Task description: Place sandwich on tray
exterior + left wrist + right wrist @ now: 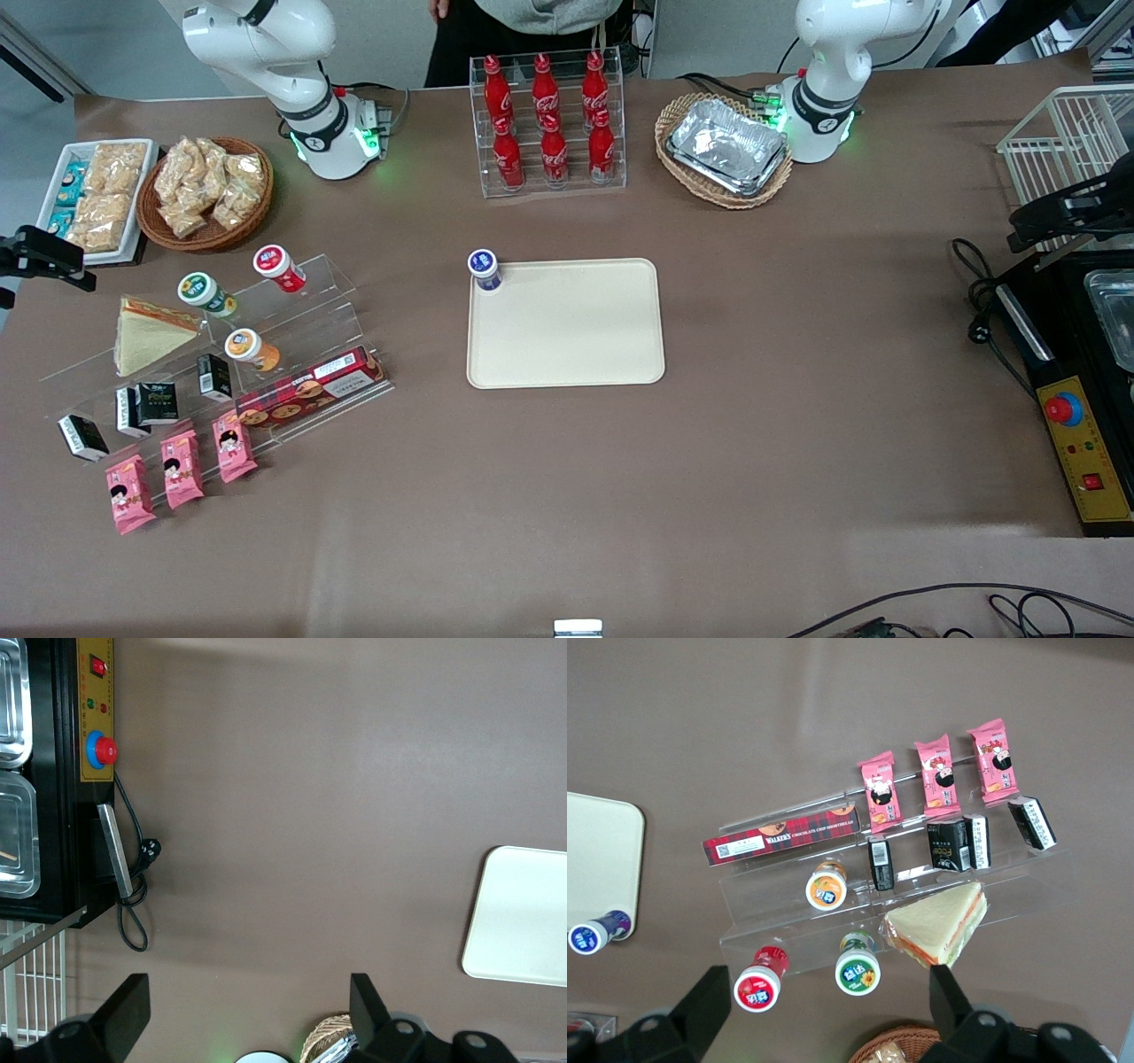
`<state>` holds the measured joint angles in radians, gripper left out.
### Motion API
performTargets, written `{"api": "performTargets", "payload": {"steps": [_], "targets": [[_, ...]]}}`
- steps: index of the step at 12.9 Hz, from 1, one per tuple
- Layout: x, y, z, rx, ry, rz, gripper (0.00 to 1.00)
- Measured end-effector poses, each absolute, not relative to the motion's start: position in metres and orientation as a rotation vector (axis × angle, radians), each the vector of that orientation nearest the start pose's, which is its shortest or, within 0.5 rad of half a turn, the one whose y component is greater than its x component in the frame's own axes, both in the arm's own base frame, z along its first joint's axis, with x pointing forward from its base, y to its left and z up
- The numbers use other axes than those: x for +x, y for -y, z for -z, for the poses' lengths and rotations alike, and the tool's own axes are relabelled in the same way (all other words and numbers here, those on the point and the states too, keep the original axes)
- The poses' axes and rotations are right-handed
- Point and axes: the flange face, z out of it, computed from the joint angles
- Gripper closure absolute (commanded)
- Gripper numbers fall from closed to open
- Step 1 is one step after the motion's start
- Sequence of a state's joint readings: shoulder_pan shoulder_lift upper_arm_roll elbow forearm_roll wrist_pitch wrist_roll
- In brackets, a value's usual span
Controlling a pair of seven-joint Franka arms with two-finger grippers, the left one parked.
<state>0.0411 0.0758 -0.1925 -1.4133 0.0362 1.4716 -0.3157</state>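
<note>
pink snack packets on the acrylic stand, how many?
3, side by side along the stand's front step nearest the front camera. None hidden, as far as visible. Open gripper hovers above the stand, sandwich untouched.

This looks like a robotics lab dressed up as a snack shop: a brown-covered table with an acrylic display stand of packets right under the open gripper, a cola rack farther off, and an emergency-stop box at the parked arm's end.
</note>
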Motion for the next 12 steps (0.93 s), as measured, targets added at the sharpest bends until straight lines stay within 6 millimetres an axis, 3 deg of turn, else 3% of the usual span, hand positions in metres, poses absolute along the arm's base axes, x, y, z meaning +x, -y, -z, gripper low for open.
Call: {"api": "performTargets", "payload": {"steps": [12], "targets": [[0.557, 0.092, -0.656, -3.113, 0.217, 0.009, 0.00]]}}
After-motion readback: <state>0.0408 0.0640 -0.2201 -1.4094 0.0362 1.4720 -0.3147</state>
